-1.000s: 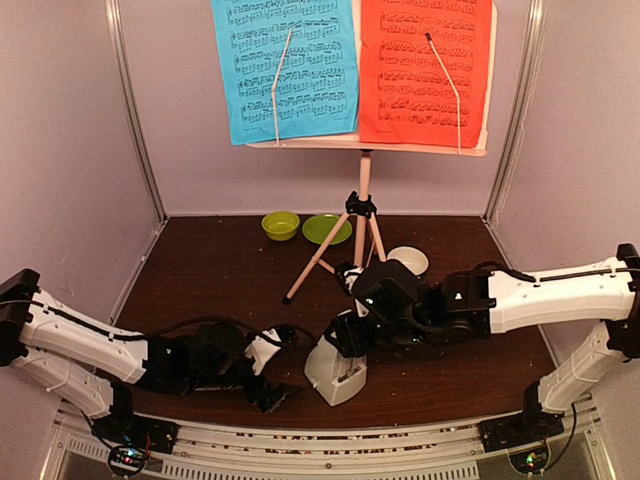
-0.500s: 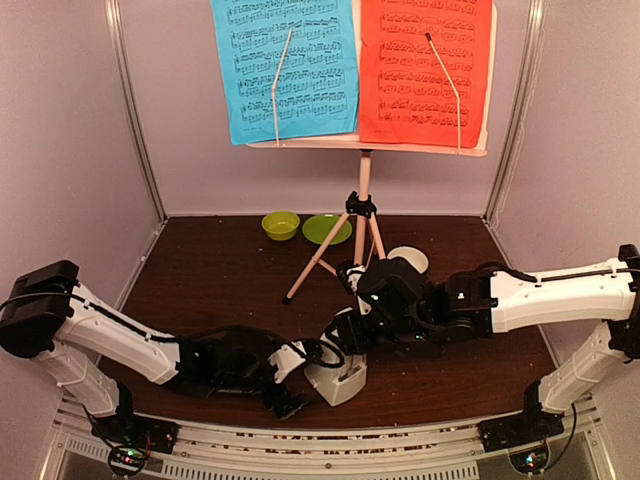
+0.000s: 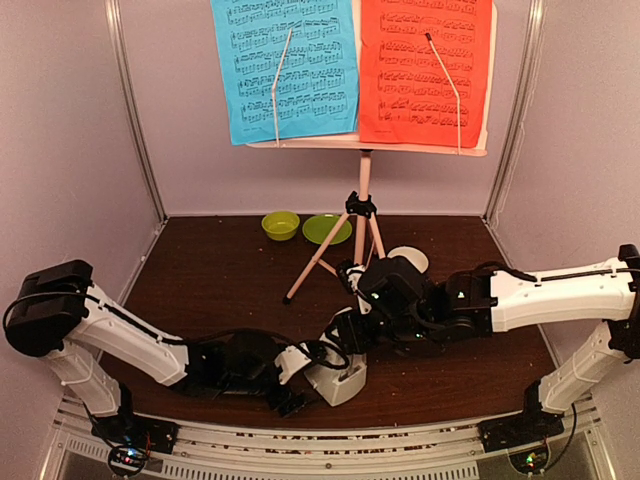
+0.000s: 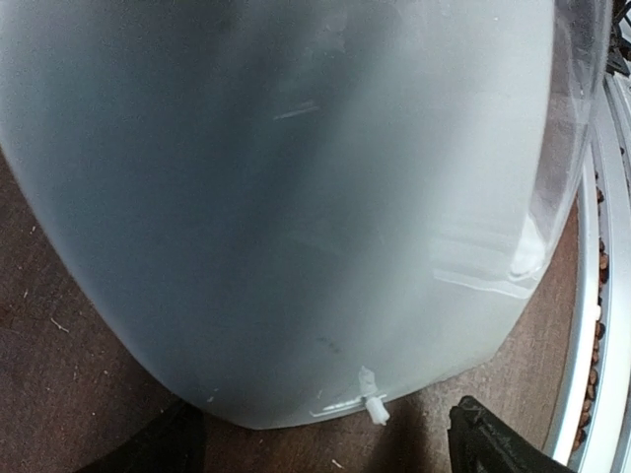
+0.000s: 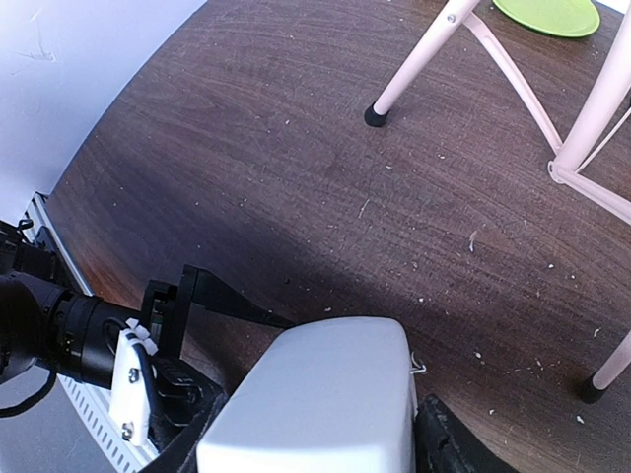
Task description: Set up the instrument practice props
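Top external: near centre, the right gripper [image 3: 346,338] clasps the top of the metronome [image 3: 338,382]. The left gripper [image 3: 302,380], jaws wide, sits at its left side.

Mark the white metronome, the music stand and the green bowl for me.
white metronome [image 3: 336,380]: top external view, on its lower body.
music stand [image 3: 365,175]: top external view, on its upright pole.
green bowl [image 3: 280,225]: top external view, on its inside.

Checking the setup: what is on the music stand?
A blue page and a red page, side by side, each under a thin arm. The stand's panel behind them is covered.
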Robot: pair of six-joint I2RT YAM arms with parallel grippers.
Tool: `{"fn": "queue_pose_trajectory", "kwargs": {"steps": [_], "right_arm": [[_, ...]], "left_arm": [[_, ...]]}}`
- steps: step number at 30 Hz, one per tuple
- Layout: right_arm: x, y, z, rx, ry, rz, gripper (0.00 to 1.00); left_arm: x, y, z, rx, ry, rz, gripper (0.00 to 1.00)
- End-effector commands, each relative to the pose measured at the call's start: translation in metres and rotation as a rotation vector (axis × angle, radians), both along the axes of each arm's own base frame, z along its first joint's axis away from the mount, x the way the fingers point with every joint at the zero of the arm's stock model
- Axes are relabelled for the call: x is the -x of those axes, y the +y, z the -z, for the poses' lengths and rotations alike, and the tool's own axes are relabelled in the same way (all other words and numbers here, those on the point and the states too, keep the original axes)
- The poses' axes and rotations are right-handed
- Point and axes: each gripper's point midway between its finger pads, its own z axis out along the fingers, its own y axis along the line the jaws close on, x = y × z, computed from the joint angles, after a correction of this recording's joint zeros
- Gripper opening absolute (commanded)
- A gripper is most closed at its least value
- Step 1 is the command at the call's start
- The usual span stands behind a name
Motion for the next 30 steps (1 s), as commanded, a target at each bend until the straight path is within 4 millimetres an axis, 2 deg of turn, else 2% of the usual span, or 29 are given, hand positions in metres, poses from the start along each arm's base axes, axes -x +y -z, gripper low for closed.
{"fn": "queue_pose_trajectory", "kwargs": {"steps": [1, 5, 18, 30], "right_arm": [[0.0, 0.0087, -0.0265, -0.105, -0.017, -0.015, 0.18], [-0.0005, 0.0081, -0.0251, -0.102, -0.016, -0.015, 0.18], [0.0017, 0.0068, -0.0245, -0.1, -0.017, -0.027, 0.18], [0.0009, 0.0025, -0.0262, -0.109, -0.024, -0.015, 0.17]], "left_arm": [[-0.0033, -0.0157, -0.0144, 0.057, -0.022, 0.004, 0.84], [-0.0026, -0.016, -0.0131, 0.046, -0.017, 0.009, 0.76], [-0.0036, -0.0172, -0.0167, 0.047, -0.016, 0.004, 0.64], [-0.0039, -0.015, -0.0194, 0.054, -0.016, -0.006, 0.62]]}}
